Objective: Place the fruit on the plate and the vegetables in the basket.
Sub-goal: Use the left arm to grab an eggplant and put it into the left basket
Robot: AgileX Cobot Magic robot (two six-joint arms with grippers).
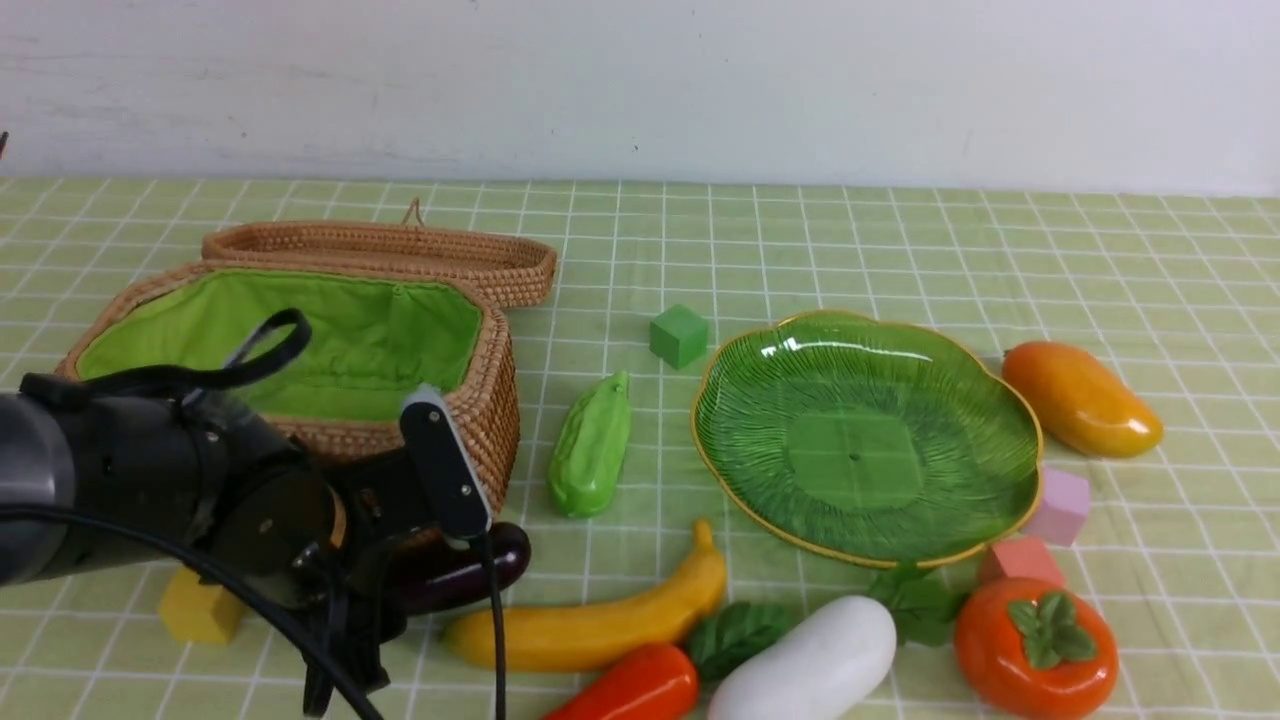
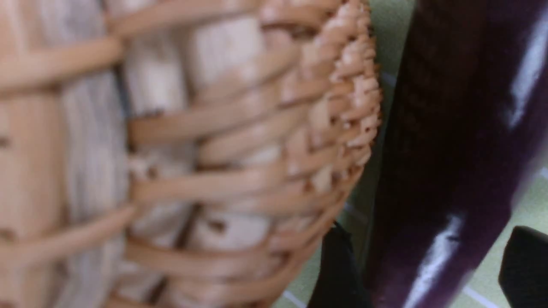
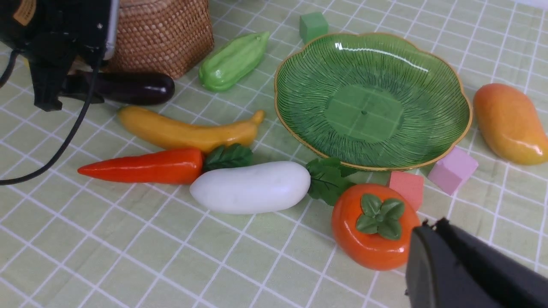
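My left gripper (image 1: 440,565) is open low beside the wicker basket (image 1: 490,400). Its jaws straddle the dark purple eggplant (image 1: 480,570) lying on the cloth. In the left wrist view the eggplant (image 2: 449,149) sits between the two fingers, with a gap at one side. The green plate (image 1: 865,435) holds nothing. The banana (image 1: 600,625), red-orange vegetable (image 1: 625,690), radish (image 1: 810,665) and persimmon (image 1: 1035,650) lie along the front. The gourd (image 1: 592,445) lies between basket and plate. The mango (image 1: 1080,398) lies right of the plate. My right gripper (image 3: 430,229) is shut, hovering near the persimmon (image 3: 372,231).
The basket's lid (image 1: 380,255) lies open behind it. A green cube (image 1: 679,335) sits behind the plate, pink (image 1: 1060,505) and salmon (image 1: 1020,562) cubes at its front right, a yellow cube (image 1: 200,608) under my left arm. My left arm's cable (image 1: 495,630) hangs over the banana.
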